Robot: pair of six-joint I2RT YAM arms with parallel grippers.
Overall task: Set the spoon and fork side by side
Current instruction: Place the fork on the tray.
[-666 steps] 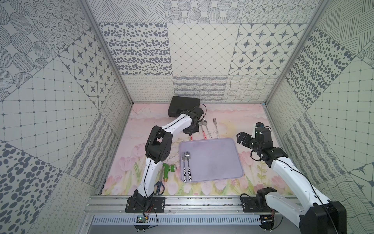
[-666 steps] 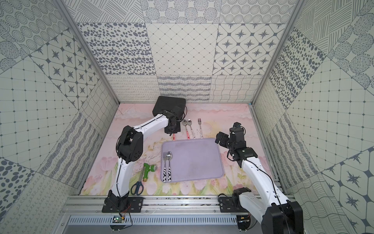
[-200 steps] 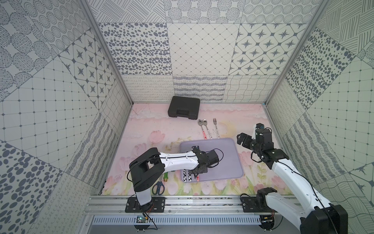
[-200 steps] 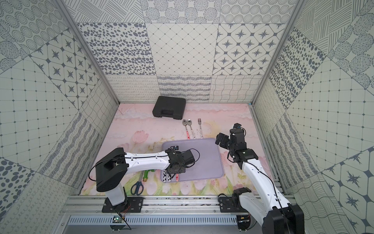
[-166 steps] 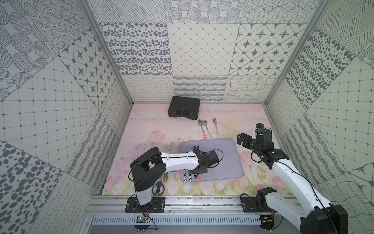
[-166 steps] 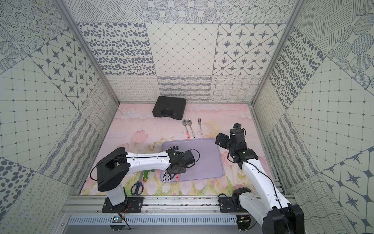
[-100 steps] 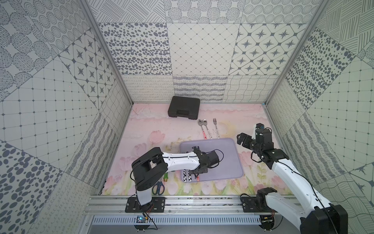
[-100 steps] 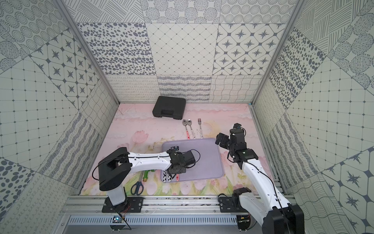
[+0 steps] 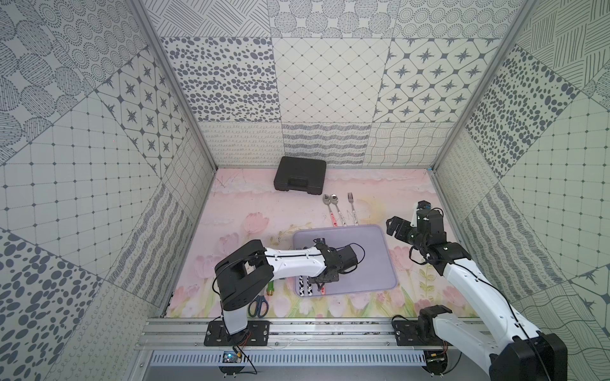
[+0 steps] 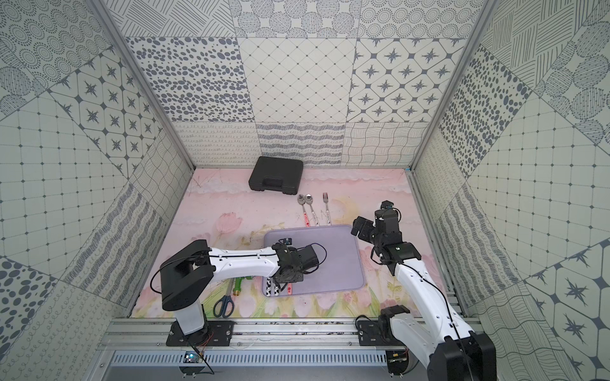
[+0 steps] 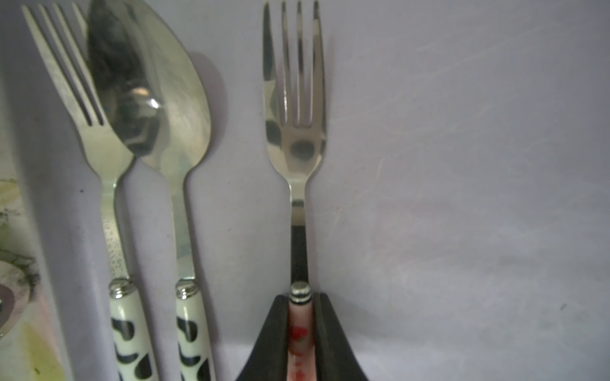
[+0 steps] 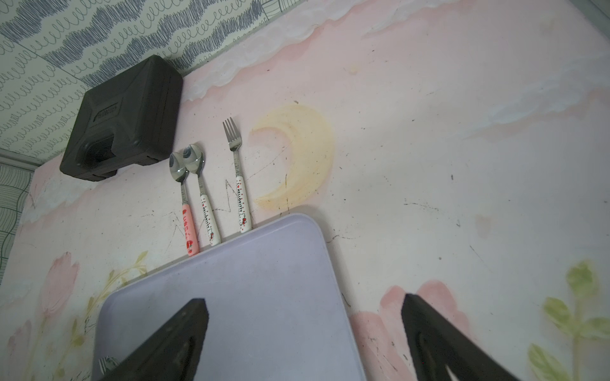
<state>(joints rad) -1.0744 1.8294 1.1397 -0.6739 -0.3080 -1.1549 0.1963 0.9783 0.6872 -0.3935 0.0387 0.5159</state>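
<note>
Inspector: Position of the fork at inspection?

Operator: Pink-handled fork (image 11: pixel 294 132) lay flat on the tray (image 11: pixel 462 198); tines pointed straight away from the left tool (image 11: pixel 300 297), whose jaws were clamped on the handle just behind the ferrule; long axis ran parallel to the cow-patterned spoon (image 11: pixel 158 99) and cow-patterned fork (image 11: pixel 105 148) just beside it.

Inspector: And its likely partner?

Operator: Pink-handled spoon (image 12: pixel 188 231) lay on the counter (image 12: pixel 429 165) beyond the tray's far edge, handle end toward the tray; right tool (image 12: pixel 303 300) hung empty, jaws wide apart, by the tray's right side; judged the nearer arm for fetching it.
</note>
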